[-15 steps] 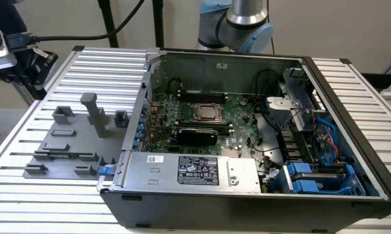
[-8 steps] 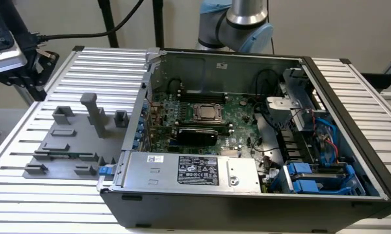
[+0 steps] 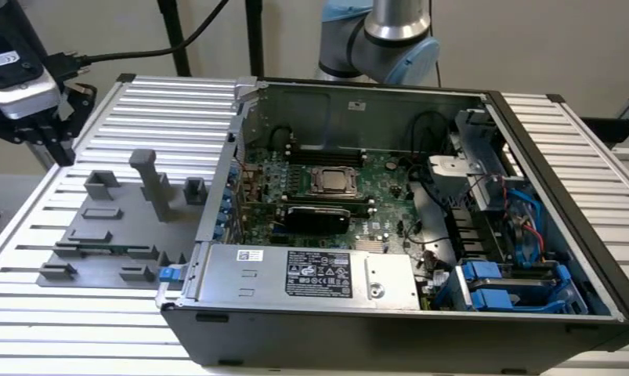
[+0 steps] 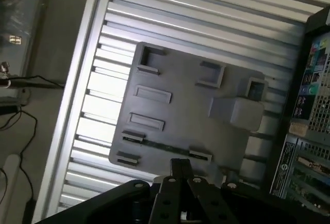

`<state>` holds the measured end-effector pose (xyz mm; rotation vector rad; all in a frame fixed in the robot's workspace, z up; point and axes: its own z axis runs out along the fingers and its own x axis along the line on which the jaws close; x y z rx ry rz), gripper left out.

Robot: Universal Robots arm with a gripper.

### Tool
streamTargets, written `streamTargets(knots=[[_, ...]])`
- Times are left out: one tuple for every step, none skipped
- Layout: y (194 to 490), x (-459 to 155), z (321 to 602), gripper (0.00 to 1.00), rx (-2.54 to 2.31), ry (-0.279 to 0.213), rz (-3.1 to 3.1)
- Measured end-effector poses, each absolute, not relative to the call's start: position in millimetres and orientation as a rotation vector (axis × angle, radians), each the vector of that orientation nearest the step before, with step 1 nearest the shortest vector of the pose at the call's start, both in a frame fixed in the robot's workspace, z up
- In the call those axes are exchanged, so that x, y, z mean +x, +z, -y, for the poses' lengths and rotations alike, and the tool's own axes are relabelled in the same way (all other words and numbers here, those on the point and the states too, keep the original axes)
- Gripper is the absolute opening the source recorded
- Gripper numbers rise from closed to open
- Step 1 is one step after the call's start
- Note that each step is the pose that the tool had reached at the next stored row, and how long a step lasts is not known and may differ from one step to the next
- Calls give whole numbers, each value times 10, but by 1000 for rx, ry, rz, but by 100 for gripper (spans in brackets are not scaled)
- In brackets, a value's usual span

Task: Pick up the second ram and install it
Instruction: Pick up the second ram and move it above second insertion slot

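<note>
A grey robot arm's gripper [image 3: 48,139] hangs above the far corner of a ribbed aluminium table [image 3: 178,102], on the exterior view's left. In the wrist view the gripper [image 4: 181,166] has its two dark fingers [image 4: 176,168] pressed together with nothing between them.

The second ram, one thin dark-green circuit-board stick [image 3: 103,250], stands on its long edge in slotted holders near the front edge of a flat grey plastic fixture plate [image 3: 121,235]. The wrist view shows the stick [image 4: 166,147] in full, with nothing covering it. It is well apart from the gripper.

One tall grey post [image 3: 147,180] and several low grey holder blocks rise from the plate, between the gripper and the stick.

Just beside the plate, on the exterior view's right, one open black computer case [image 3: 398,337] lies on its side. Inside it are:
- one large green motherboard [image 3: 388,176] with one square silver processor socket [image 3: 335,181]
- one silver power supply box [image 3: 304,274] with a black label, along the near wall
- two blue drive carriers [image 3: 497,282] in the near corner, on the exterior view's right

Black cables hang behind the table.
</note>
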<state>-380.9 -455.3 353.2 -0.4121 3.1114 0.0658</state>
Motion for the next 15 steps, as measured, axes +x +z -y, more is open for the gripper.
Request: streamTargets(knots=[[3524,-3809,4553,0,-443,66,-3108],[3515,-3809,4553,0,-471,66,-3104],[3507,-3809,4553,0,-499,66,-3100],[3500,-3809,4553,0,-527,66,-3096],[3492,-3809,4553,0,-554,66,-3091],[3483,-3809,4553,0,-582,66,-3086],[3475,-3809,4553,0,-610,66,-3081],[3466,-3809,4553,0,-640,66,-3076],[3458,-3809,4553,0,-668,66,-3070],[3449,-3809,4553,0,-696,66,-3064],[3440,-3809,4553,0,-723,66,-3058],[3431,-3809,4553,0,-751,66,-3052],[3422,-3809,4553,0,-778,66,-3046],[3413,-3809,4553,0,-806,66,-3039],[3404,-3809,4553,0,-833,66,-3032]])
